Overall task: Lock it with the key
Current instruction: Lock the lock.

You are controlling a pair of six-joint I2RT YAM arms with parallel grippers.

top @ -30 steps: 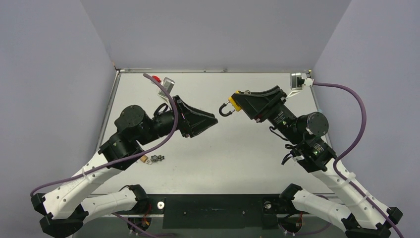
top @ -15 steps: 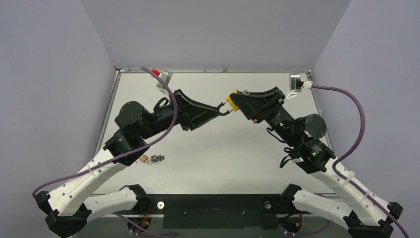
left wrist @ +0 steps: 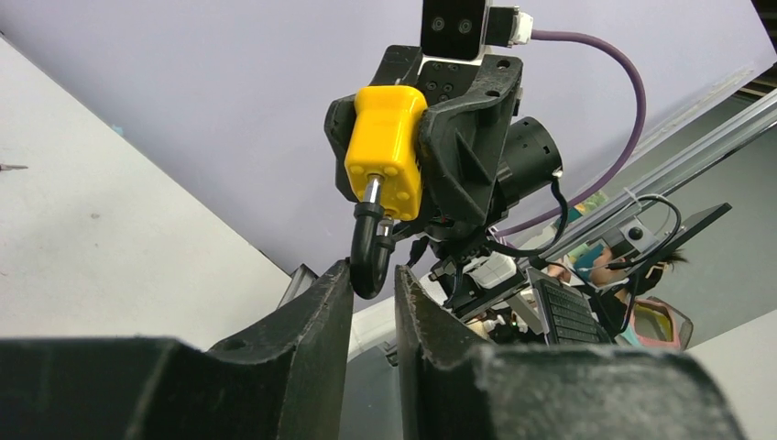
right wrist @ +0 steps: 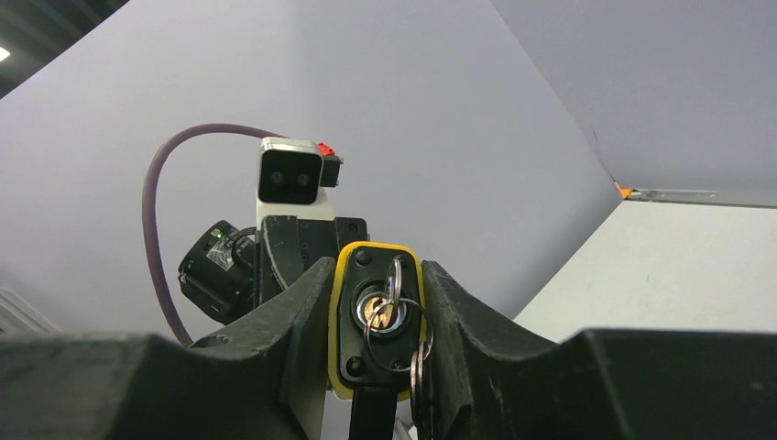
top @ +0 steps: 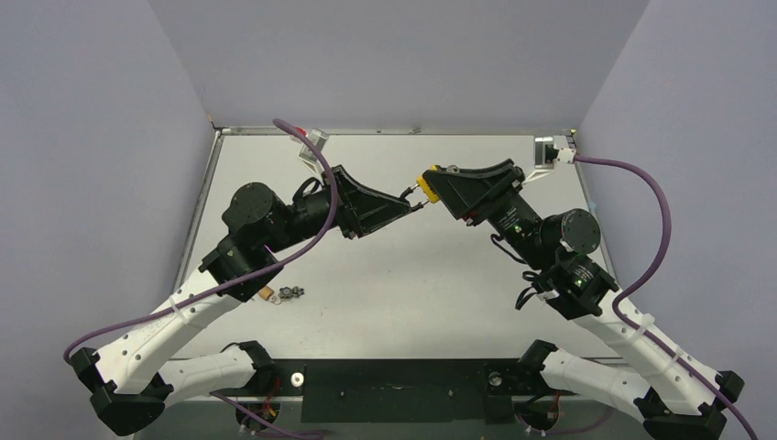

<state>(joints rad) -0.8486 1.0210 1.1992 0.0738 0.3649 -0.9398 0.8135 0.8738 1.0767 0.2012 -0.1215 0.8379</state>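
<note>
A yellow plastic padlock with a black metal shackle is held off the white table, above its far middle, by the right gripper. Its fingers are closed on the two sides of the padlock body, and the shackle is pointed left towards the left gripper. A silver key on a wire ring is seen seated in the keyhole of the black, yellow-rimmed end face, with further keys hung below it. The bend of the shackle is set between the tips of the left fingers, which are only narrowly parted. Whether the bend is actually pinched cannot be told. A small dark object is seen lying on the table near the left arm, well apart from both grippers.
</note>
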